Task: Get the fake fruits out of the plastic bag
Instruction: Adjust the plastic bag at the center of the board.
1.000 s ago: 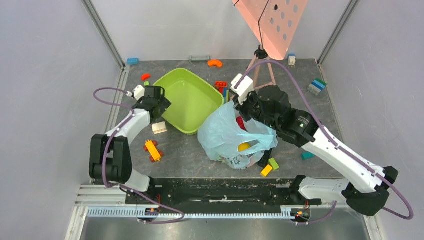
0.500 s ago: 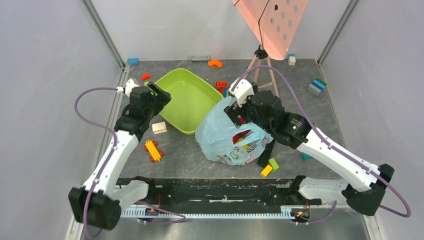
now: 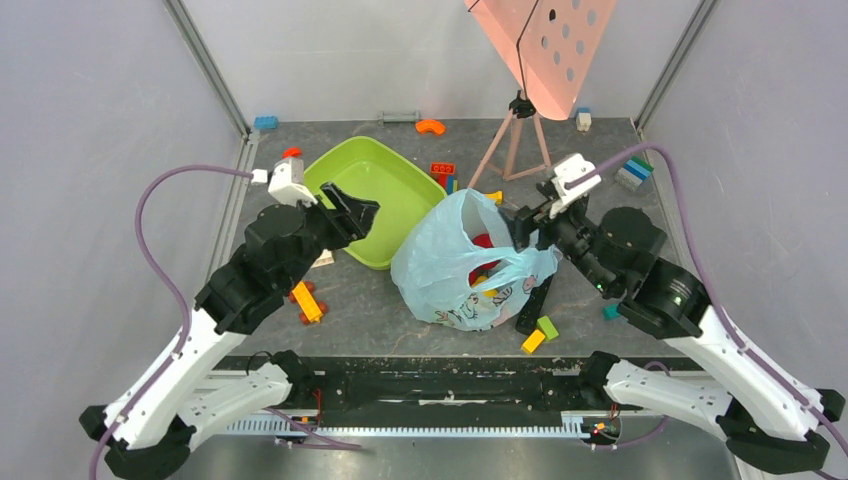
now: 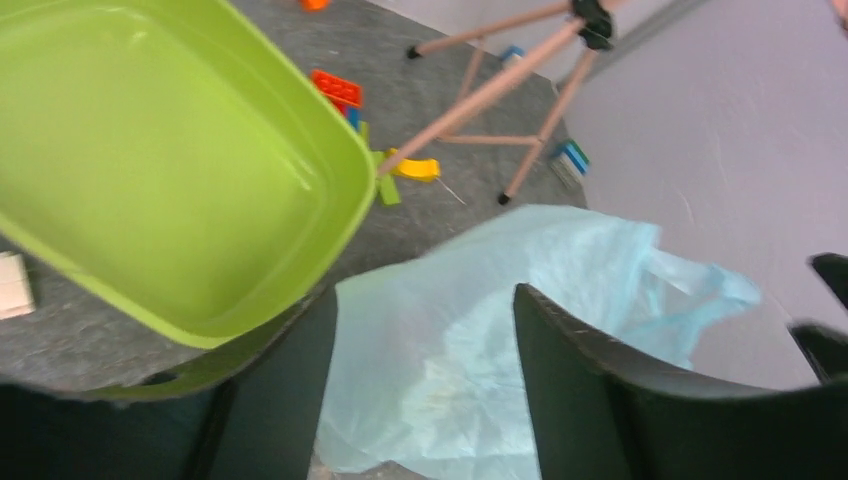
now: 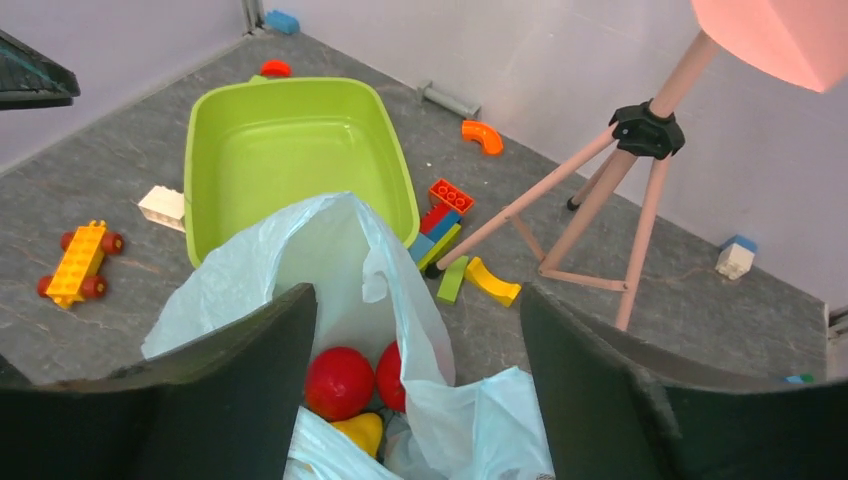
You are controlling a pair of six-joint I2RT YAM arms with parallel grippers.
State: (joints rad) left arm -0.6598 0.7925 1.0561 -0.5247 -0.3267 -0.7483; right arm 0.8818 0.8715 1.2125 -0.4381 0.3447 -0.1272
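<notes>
The light-blue plastic bag [image 3: 450, 270] slumps at the table's middle with its mouth open toward the right. In the right wrist view the bag [image 5: 300, 260] shows two red fake fruits [image 5: 338, 382] and a yellow one [image 5: 362, 430] inside. From above, a red fruit [image 3: 483, 242] shows through the mouth. My right gripper [image 3: 527, 228] hangs open just right of the mouth, and its open jaws [image 5: 415, 300] hold nothing. My left gripper [image 3: 357, 214] is open over the tub's near left side, pointing at the bag [image 4: 520, 290]; its jaws [image 4: 420, 300] are empty.
A lime-green tub [image 3: 345, 185] sits left of the bag. A pink tripod [image 3: 515, 140] stands behind it. Toy blocks lie scattered: a yellow wheeled one [image 3: 307, 300], a white one [image 3: 322, 260], and a yellow-green pair [image 3: 540, 335] in front. Walls close in on three sides.
My right gripper opened, let go of the bag and drew back to the right. The left arm swung right over the tub toward the bag. The bag sagged slightly.
</notes>
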